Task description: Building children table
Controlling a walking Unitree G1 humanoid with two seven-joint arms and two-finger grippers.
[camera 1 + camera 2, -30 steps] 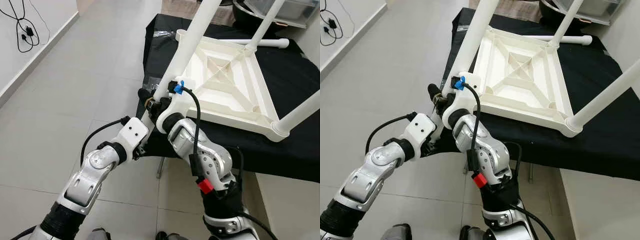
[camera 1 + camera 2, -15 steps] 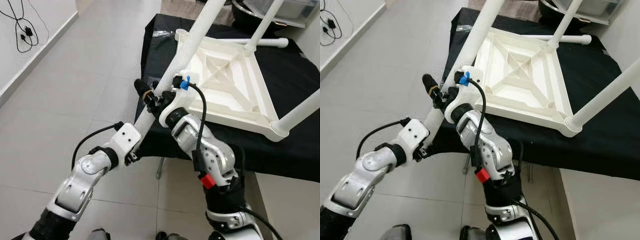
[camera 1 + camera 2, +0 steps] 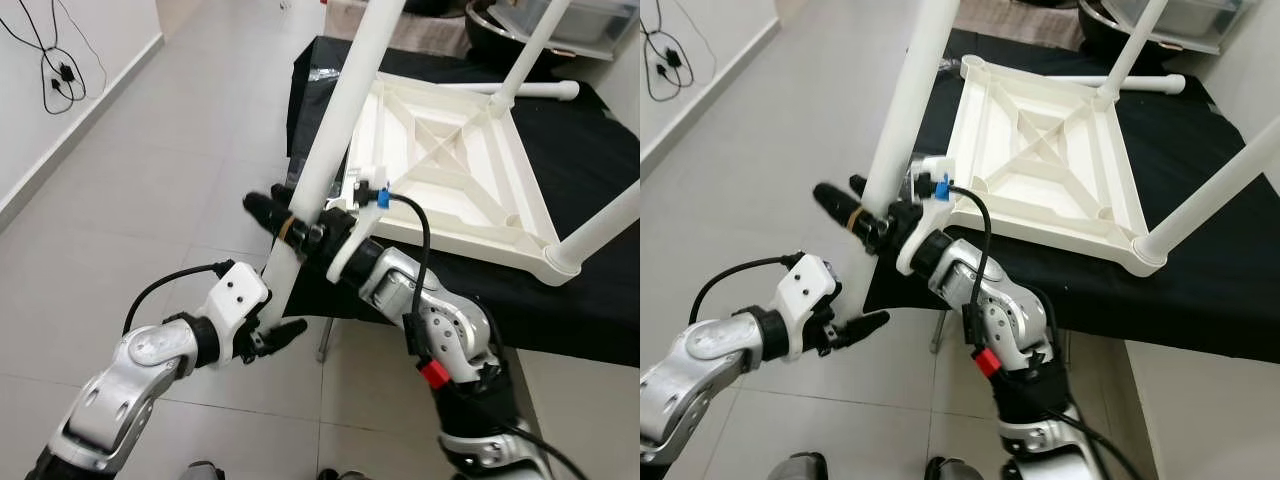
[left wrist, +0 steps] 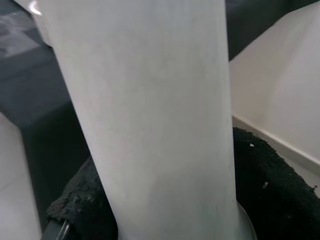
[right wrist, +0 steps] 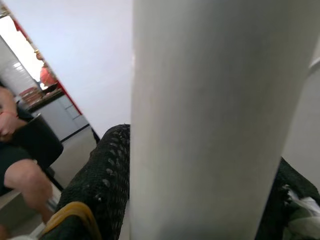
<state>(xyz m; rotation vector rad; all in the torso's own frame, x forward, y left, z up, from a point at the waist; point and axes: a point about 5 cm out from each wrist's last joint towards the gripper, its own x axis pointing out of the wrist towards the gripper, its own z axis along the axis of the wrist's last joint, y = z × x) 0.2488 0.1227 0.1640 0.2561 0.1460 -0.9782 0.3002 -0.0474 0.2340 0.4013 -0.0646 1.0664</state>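
Note:
A white tabletop (image 3: 440,170) lies upside down on a table draped in black cloth (image 3: 600,300). Two white legs (image 3: 525,50) (image 3: 600,225) stand up from its corners, and another leg (image 3: 530,88) lies flat behind it. A loose white leg (image 3: 345,90) slants steeply up past the cloth's left edge. My right gripper (image 3: 290,225) is shut on it about midway, its fingers (image 5: 100,180) on both sides. My left gripper (image 3: 275,335) is at the leg's lower end, and the leg (image 4: 160,125) sits between its fingers (image 4: 270,195).
Grey tiled floor (image 3: 150,180) stretches away to the left of the table. Black cables (image 3: 60,60) hang on the left wall. A dark bowl and a clear bin (image 3: 560,15) stand behind the tabletop. A seated person (image 5: 20,150) appears in the right wrist view.
The loose leg has swung to a steeper angle and moved left, off the tabletop's edge. Both grippers moved with it, the left one coming nearer me.

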